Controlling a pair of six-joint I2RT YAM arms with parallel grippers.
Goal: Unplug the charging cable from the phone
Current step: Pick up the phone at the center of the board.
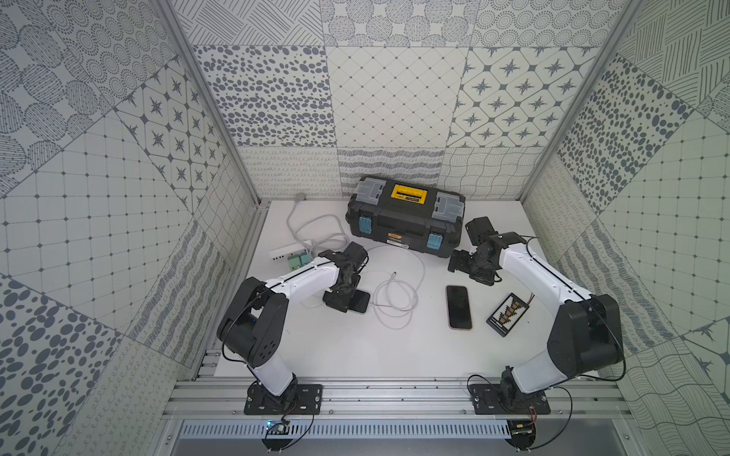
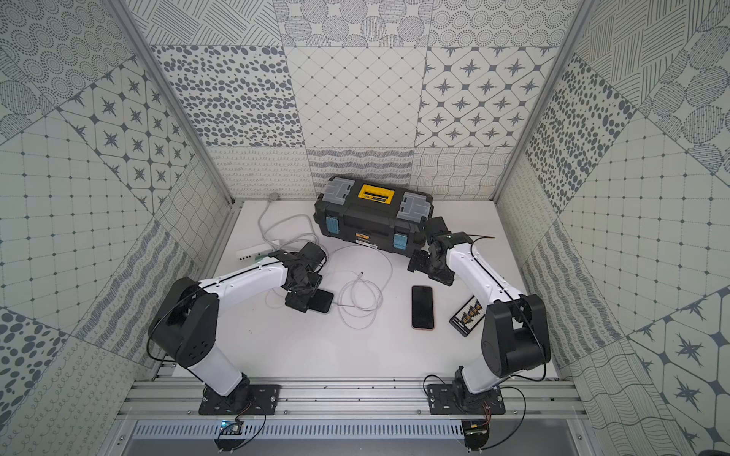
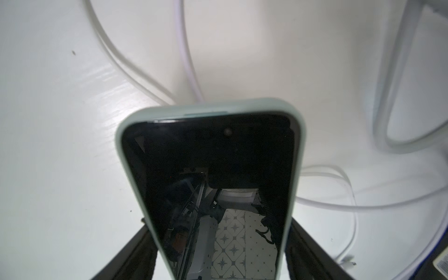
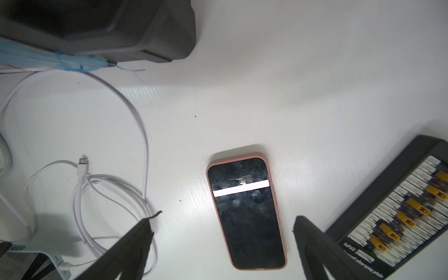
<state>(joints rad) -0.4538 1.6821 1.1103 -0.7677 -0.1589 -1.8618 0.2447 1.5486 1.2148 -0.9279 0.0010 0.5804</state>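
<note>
A phone in a pale green case [image 3: 211, 169] is held tilted above the white table, left of centre in both top views [image 1: 360, 302] [image 2: 322, 301]. My left gripper [image 3: 219, 221] is shut on it, one finger against each long side. A white charging cable [image 1: 395, 300] coils beside it, and its plug [image 4: 63, 265] sits in the phone's end. The cable's other plug [image 4: 82, 164] lies loose. My right gripper [image 4: 223, 219] hangs open above a second, pink-cased phone [image 4: 244, 208] that has no cable in it.
A black toolbox [image 1: 405, 221] stands at the back. A white power strip [image 1: 288, 250] with thicker grey cords lies at the back left. A black connector board [image 1: 507, 314] lies to the right of the pink-cased phone [image 1: 459, 307].
</note>
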